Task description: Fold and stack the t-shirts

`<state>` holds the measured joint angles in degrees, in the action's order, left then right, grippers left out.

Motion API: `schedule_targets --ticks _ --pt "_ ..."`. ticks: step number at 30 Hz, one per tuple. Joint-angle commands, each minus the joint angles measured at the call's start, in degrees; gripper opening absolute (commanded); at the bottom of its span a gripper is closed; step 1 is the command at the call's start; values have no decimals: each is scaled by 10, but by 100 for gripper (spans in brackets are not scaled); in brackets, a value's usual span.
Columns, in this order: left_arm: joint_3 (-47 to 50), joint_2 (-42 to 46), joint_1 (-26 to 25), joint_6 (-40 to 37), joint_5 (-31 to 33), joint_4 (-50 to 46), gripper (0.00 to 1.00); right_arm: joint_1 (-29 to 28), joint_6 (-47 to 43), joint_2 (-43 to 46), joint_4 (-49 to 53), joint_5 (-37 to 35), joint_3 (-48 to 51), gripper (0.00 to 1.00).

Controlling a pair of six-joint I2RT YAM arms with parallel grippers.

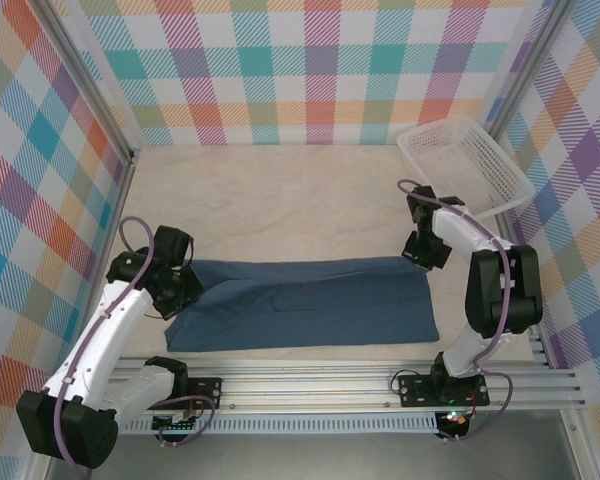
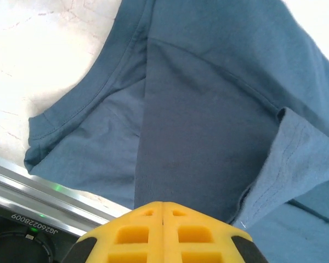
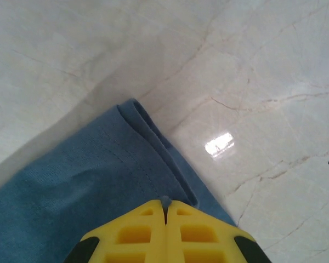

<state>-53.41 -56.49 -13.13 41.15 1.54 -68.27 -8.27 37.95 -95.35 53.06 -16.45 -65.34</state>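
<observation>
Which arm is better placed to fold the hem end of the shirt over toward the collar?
Right, probably: the right gripper is shut on the t-shirt at its hem corner; the left gripper, also shut, sits by the collar.

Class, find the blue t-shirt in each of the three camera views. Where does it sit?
Top external: t-shirt lies lower centre, a wide band.
Left wrist: centre and right, collar at left.
Right wrist: lower left, reaching the middle.
Shared landmark: pale table.

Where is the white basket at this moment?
In the top view the white basket sits in the far right corner, behind the right claw, apart from the t-shirt.
</observation>
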Motion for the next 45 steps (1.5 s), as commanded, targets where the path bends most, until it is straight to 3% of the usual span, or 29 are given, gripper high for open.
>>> schedule_targets --ticks 1,7,12,22,36,45 --pt "0 18 -11 5 13 -30 0 -2 15 30 25 -10 12 0" --pt "-17 30 -17 2 32 -60 0 -4 19 42 46 -25 15 0" --pt "-10 37 -23 16 8 -63 0 -6 22 43 49 -24 21 0" --pt "20 68 -78 60 0 -83 0 -9 28 19 58 -34 24 0" --pt "107 43 -106 67 8 -39 0 -19 33 -20 66 -27 34 0" --pt "109 33 -124 77 17 -39 0 -20 32 -29 73 -38 30 0"
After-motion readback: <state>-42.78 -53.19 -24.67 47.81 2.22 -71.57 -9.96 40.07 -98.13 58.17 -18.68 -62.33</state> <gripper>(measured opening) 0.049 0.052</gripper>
